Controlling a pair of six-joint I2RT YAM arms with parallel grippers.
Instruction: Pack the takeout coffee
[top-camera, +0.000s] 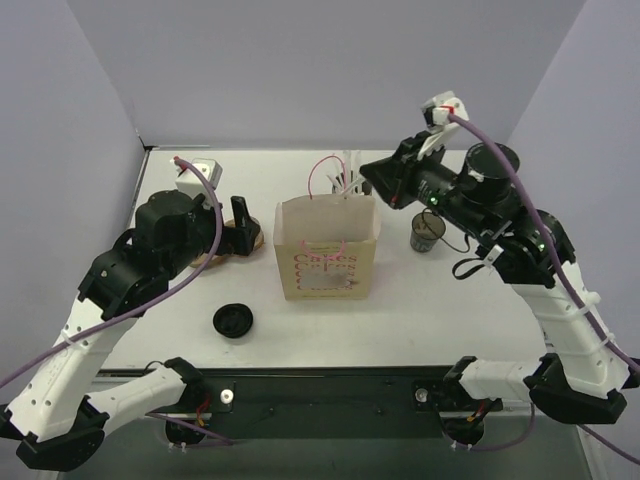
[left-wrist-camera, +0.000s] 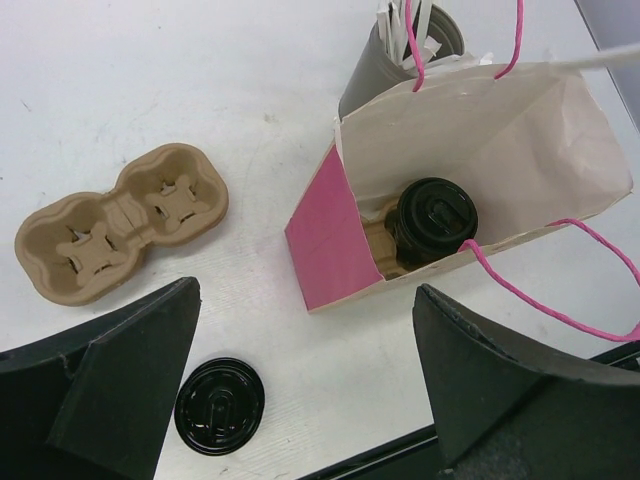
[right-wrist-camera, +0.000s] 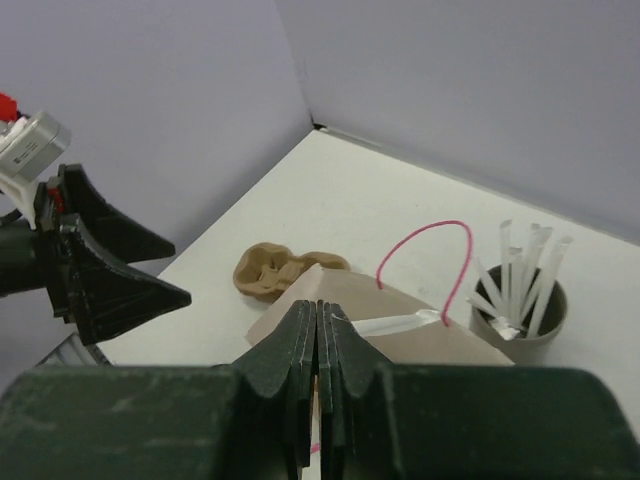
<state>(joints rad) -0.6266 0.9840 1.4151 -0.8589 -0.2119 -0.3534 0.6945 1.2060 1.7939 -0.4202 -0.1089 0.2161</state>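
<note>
A small dark cup stands on the table to the right of the paper bag (top-camera: 325, 265). My right gripper (top-camera: 368, 178) hangs over the bag's back edge, shut on a white straw (right-wrist-camera: 400, 325) that lies across the bag's (right-wrist-camera: 420, 350) opening. In the left wrist view the straw (left-wrist-camera: 600, 58) shows at the top right, above the bag (left-wrist-camera: 480, 130). Inside the bag the takeout coffee, a black-lidded cup (left-wrist-camera: 432, 220), sits in a cardboard carrier. My left gripper (top-camera: 240, 225) hovers left of the bag, open and holding nothing.
A two-cup cardboard carrier (left-wrist-camera: 120, 220) lies left of the bag. A loose black lid (left-wrist-camera: 219, 405) rests near the table's front edge. The grey holder of white straws (right-wrist-camera: 520, 325) stands behind the bag. The bag's back pink string handle sticks up; the front one hangs down.
</note>
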